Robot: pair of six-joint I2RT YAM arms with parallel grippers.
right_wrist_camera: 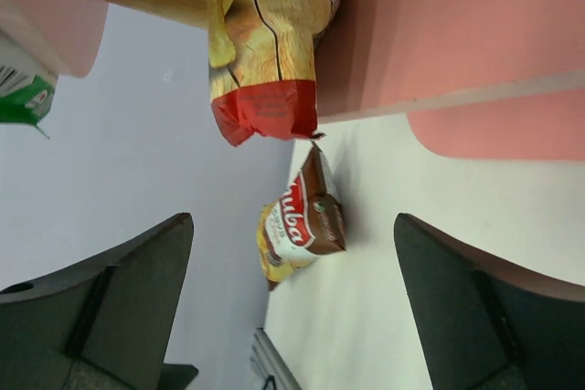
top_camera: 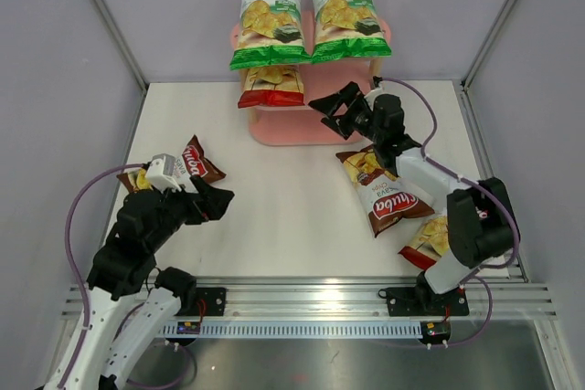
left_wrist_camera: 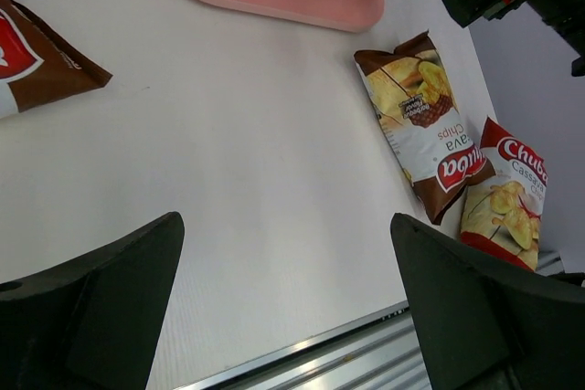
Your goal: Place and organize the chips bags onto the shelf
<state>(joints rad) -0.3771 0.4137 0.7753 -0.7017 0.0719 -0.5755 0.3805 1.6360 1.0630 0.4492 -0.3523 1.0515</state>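
Nearest, by the table's (top_camera: 274,216) near right edge, one red bag (top_camera: 428,237) lies flat, touching a dark brown bag (top_camera: 384,191) just beyond it. A second brown bag (top_camera: 196,163) lies at the left. On the pink shelf (top_camera: 292,125) at the far side, two green bags (top_camera: 269,20) sit side by side on top and a second red bag (top_camera: 271,84) overhangs the middle tier: six bags, three shelved. The left pincer (top_camera: 218,200) hovers just beside the left brown bag, fingers wide apart, empty. The right pincer (top_camera: 329,114) stands spread wide at the shelf's right end, gripping nothing.
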